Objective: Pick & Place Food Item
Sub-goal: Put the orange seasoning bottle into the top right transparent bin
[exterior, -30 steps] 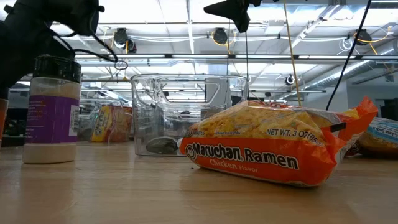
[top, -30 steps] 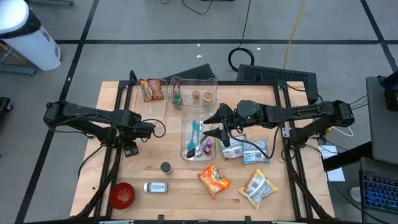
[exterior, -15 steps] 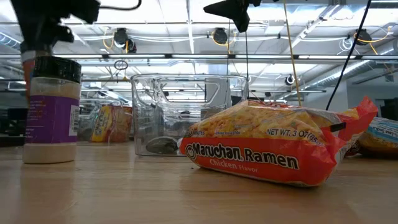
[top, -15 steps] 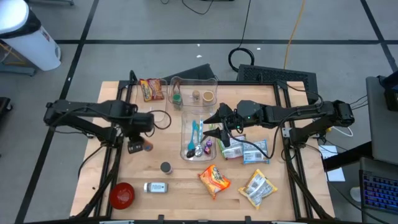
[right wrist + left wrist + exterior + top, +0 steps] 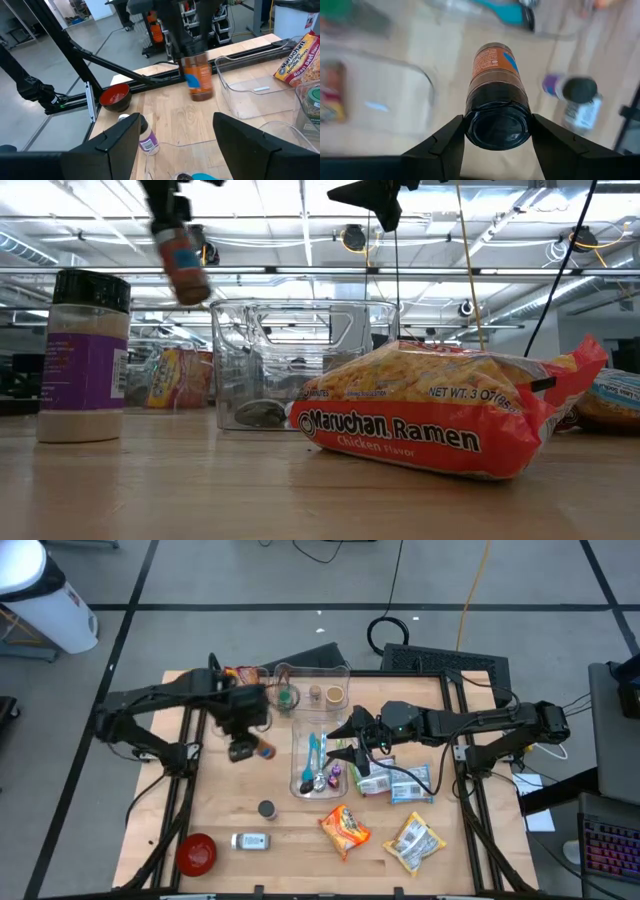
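A spice jar (image 5: 495,75) with an orange label and a dark cap hangs in the air with my left gripper (image 5: 497,122) shut on it. It sits over the table's left half, next to a clear bin (image 5: 238,705). The low view shows the jar (image 5: 183,262) high above the tabletop, and the right wrist view shows the jar (image 5: 198,77) too. My right gripper (image 5: 347,743) hovers open with nothing between its fingers, over a clear bin (image 5: 318,755) that holds utensils. My left gripper pinches the jar's dark cap (image 5: 470,122) between its two fingers (image 5: 445,145), one on each side. The fingers come from above, pointing down. The jar hangs below them, slightly tilted and lifted clear of the table.
A purple-labelled jar (image 5: 266,809) stands near the front. Beside it are a lying bottle (image 5: 250,840) and a red bowl (image 5: 196,852). An orange ramen packet (image 5: 345,828) and other packets (image 5: 415,842) lie at the front right. A third bin (image 5: 312,688) and a ramen packet (image 5: 244,683) sit at the far side.
My left gripper has risen from near the tabletop and gone toward the far edge and the right. It carried the spice jar, which is now lifted well clear of the table. The gripper has also tipped to point more steeply down.
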You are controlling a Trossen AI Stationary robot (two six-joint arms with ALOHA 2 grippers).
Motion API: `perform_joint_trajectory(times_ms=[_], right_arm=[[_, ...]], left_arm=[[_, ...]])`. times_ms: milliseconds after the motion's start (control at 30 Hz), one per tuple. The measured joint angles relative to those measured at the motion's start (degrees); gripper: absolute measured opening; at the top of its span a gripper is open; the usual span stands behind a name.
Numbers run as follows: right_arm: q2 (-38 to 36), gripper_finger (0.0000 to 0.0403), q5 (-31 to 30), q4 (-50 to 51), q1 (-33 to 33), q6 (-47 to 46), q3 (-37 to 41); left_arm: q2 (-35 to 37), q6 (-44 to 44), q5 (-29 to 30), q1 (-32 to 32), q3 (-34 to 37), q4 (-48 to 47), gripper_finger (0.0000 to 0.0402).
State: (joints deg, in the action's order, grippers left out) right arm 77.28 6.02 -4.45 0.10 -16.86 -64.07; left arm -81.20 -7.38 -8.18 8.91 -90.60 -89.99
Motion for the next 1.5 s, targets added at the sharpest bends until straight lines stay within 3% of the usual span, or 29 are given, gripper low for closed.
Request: perform_joint_trajectory(times_ms=[167, 367, 600, 1200, 1500], right_arm=[[0.0, 0.0242, 0.0, 1.4, 0.0, -0.3, 0.0], [0.0, 0.0242, -0.2, 11.2, 0.0, -2.0, 0.0], [0.0, 0.0242, -0.1, 15.1, 0.0, -0.2, 0.0], [-3.3, 0.0242, 1.4, 22.6, -8.7, 8.0, 0.0], [-3.8, 0.0242, 4.8, 24.7, -12.5, 8.7, 0.0]], left_arm=[[-8.7, 7.5, 0.9, 4.8, -10.3, 0.0, 0.0203], [-17.6, 14.6, 4.2, 10.7, -24.0, 0.0, 0.0203], [-24.8, 18.1, 5.3, 16.3, -36.4, 0.1, 0.0203], [-36.3, 20.9, 8.8, 27.8, -37.6, -0.1, 0.0203], [-39.1, 26.6, 9.9, 26.8, -37.6, 0.0, 0.0203]])
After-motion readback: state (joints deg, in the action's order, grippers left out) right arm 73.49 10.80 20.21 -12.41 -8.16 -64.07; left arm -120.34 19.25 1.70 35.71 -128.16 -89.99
